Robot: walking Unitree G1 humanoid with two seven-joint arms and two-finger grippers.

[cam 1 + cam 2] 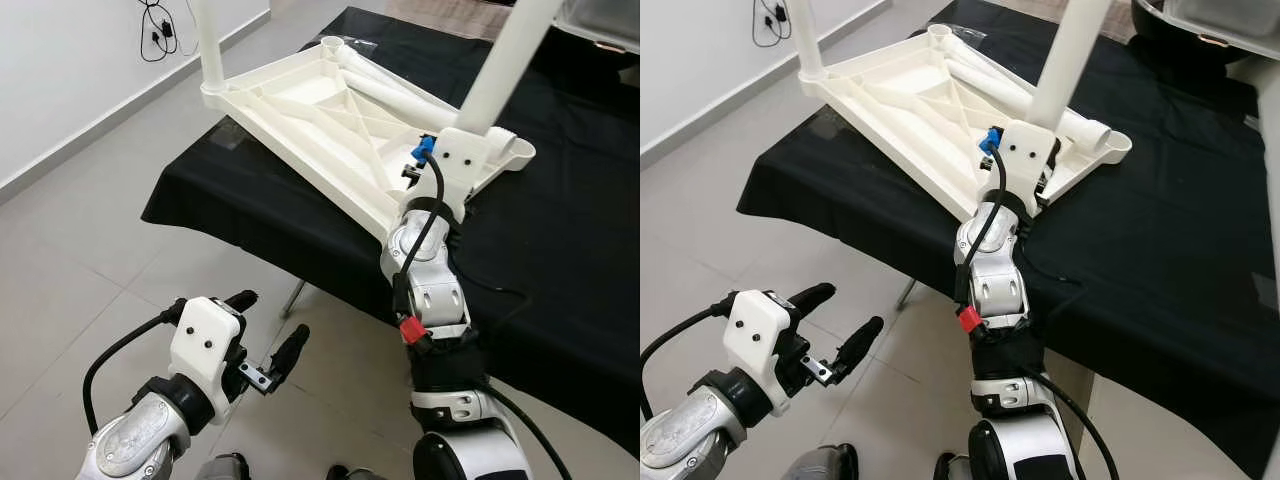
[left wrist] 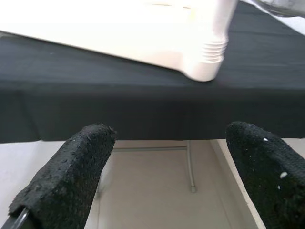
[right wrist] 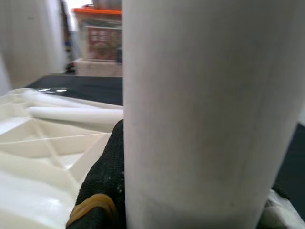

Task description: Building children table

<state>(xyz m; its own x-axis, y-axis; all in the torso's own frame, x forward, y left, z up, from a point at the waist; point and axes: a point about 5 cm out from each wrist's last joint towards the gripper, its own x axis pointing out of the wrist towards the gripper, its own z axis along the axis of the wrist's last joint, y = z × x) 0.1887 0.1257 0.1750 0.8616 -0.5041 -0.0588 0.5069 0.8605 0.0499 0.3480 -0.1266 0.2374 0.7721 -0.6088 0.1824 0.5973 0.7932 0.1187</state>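
A white plastic tabletop (image 1: 310, 120) lies upside down on the black-clothed table (image 1: 560, 250). One white leg (image 1: 210, 45) stands in its far left corner. My right gripper (image 1: 452, 165) is shut on a second upright leg (image 1: 505, 65) at the near right corner; in the right wrist view a black finger (image 3: 102, 191) presses against that leg (image 3: 205, 109). A loose leg (image 1: 395, 95) lies inside the tabletop. My left gripper (image 1: 272, 316) hangs open and holds nothing, low in front of the table, facing a threaded corner socket (image 2: 207, 62).
The black cloth drapes over the table's near edge, with a metal table leg (image 1: 295, 298) under it. Tiled floor (image 1: 80, 270) spreads to the left up to a white wall with hanging cables (image 1: 158, 30). A box with an orange lid (image 3: 102, 36) stands behind.
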